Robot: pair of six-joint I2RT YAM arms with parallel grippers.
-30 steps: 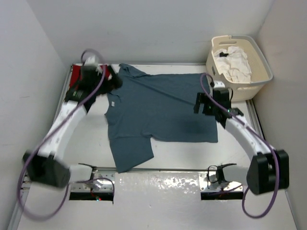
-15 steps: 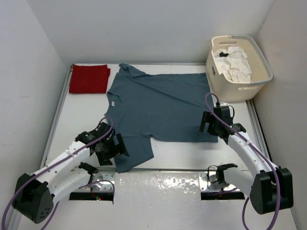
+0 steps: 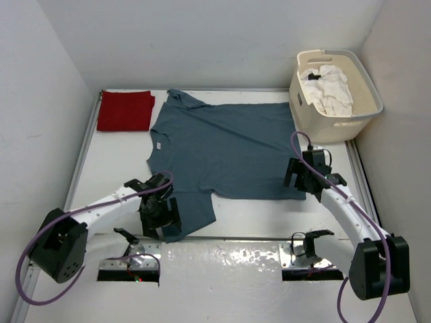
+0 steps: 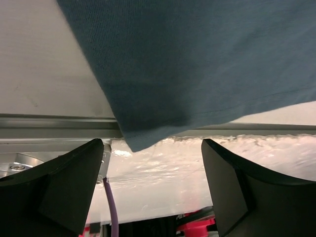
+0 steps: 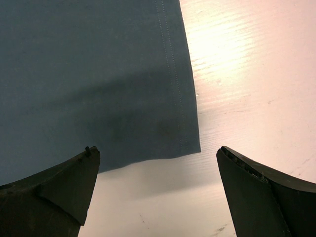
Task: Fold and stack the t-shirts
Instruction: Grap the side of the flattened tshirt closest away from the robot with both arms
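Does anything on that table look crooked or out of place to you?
Only slightly: the blue-grey shirt lies spread flat, but its near sleeve reaches over the metal rail at the near edge. The white shirt is crumpled in the basket.

I count three t-shirts. One red t-shirt (image 3: 125,111), well left of basket (image 3: 340,129). One blue-grey t-shirt (image 3: 222,151), just left of basket. One white t-shirt (image 3: 328,91), inside basket. Shirts on table (image 3: 114,168): two. Shirts in basket: one. One basket on my screen, cream, perforated. Two arms: left arm (image 3: 101,207), right arm (image 3: 347,202), one pair of jaws each. One table under all.
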